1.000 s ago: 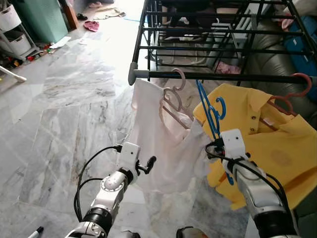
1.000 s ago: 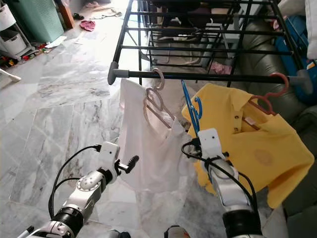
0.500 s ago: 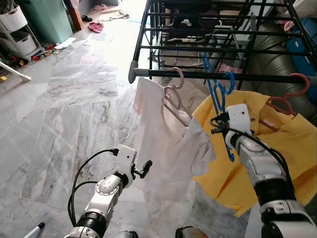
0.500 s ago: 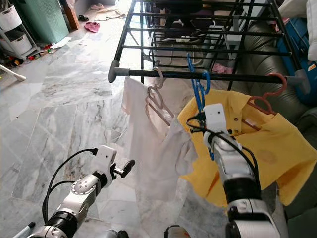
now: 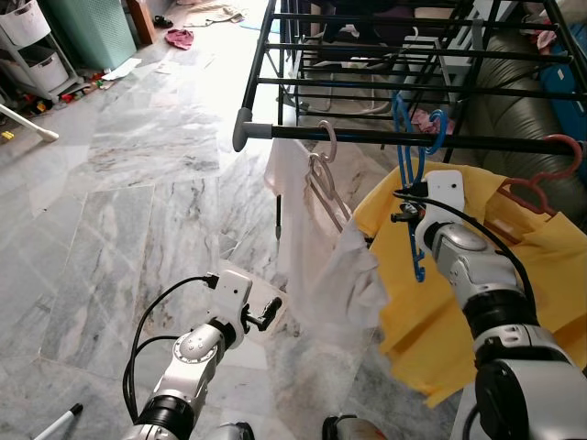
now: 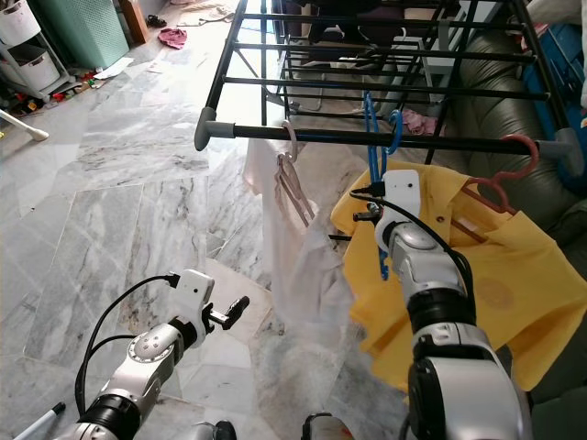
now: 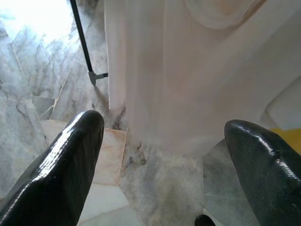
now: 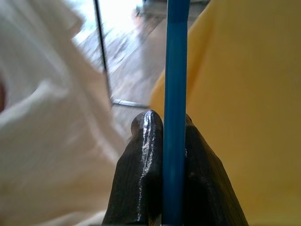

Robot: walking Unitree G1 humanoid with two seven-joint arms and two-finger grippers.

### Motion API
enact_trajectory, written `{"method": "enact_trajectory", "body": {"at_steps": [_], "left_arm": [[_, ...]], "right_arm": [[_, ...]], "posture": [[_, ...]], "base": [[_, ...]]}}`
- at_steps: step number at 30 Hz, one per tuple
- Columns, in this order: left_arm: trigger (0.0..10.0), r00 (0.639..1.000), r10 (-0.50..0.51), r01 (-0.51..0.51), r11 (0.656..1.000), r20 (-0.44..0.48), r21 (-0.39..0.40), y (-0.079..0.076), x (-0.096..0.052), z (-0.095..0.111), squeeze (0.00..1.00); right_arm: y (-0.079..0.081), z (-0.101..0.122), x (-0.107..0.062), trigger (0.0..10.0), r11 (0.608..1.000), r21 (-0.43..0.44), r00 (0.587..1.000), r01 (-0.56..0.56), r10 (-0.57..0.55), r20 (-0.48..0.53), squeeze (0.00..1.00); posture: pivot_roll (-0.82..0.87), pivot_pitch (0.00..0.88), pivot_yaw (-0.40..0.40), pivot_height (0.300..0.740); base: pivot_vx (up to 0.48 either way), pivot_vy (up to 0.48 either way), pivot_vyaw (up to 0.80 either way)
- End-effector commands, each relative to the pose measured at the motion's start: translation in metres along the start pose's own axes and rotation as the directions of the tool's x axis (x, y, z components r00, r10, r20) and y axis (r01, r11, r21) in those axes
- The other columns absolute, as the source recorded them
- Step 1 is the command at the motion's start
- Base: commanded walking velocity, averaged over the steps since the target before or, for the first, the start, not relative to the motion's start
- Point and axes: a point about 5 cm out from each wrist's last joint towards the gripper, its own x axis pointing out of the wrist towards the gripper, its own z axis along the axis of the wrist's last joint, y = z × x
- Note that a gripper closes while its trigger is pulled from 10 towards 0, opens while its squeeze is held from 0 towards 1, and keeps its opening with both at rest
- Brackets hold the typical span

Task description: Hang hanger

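A blue hanger is held upright, its hook up at the front rail of the black drying rack; I cannot tell if the hook rests on it. My right gripper is shut on the hanger's thin blue bar, just below the rail, between a white shirt on a pink hanger and a yellow shirt on a red hanger. Lower down, my left gripper stands open over the marble floor, facing the white shirt's hem without touching it.
A dark sofa lies behind the rack on the right. At the far left stand a green cabinet and white drawers. Clothes lie on the floor far back. A marker lies near my feet.
My right gripper has lifted the blue hanger from below the rail up to it. The white shirt has swung and now hangs narrower. The left arm has stayed low.
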Motion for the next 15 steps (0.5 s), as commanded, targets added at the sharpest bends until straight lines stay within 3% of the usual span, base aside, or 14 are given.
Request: {"method": "enact_trajectory", "body": {"at_steps": [1, 11, 12, 13, 15], "left_arm": [[10.0, 1.0, -0.012, 0.012, 1.0, -0.021, 0.011, -0.001, -0.002, -0.004, 0.0], [10.0, 0.999, -0.023, 0.023, 1.0, -0.03, 0.016, -0.003, 0.0, -0.003, 0.0], [10.0, 0.999, -0.024, 0.025, 1.0, -0.03, 0.017, -0.004, 0.0, -0.003, 0.0], [10.0, 0.999, -0.025, 0.026, 1.0, -0.031, 0.018, -0.004, 0.001, -0.003, 0.0], [10.0, 0.999, -0.027, 0.028, 0.999, -0.031, 0.019, -0.005, 0.001, -0.003, 0.0]], "right_arm": [[0.004, -0.01, 0.001, 10.0, 1.0, 0.02, 0.999, 0.001, 0.0, -0.044, 0.0], [-0.001, -0.024, 0.001, 10.0, 0.999, 0.032, 0.996, 0.026, -0.023, -0.088, 0.0], [-0.004, -0.025, 0.001, 10.0, 0.999, 0.041, 0.995, 0.035, -0.031, -0.09, 0.09], [-0.005, -0.025, 0.0, 10.0, 0.998, 0.05, 0.996, 0.035, -0.031, -0.089, 1.0], [-0.005, -0.025, 0.0, 10.0, 0.998, 0.054, 0.996, 0.035, -0.031, -0.086, 1.0]], "posture": [[-0.17, 0.199, 0.019, 0.74], [-0.18, 0.195, 0.02, 0.74], [-0.18, 0.194, 0.019, 0.74], [-0.18, 0.194, 0.019, 0.74], [-0.18, 0.192, 0.018, 0.74]], "base": [[0.0, 0.0, 0.0], [0.0, 0.0, 0.0], [0.0, 0.0, 0.0], [0.0, 0.0, 0.0], [0.0, 0.0, 0.0]]}}
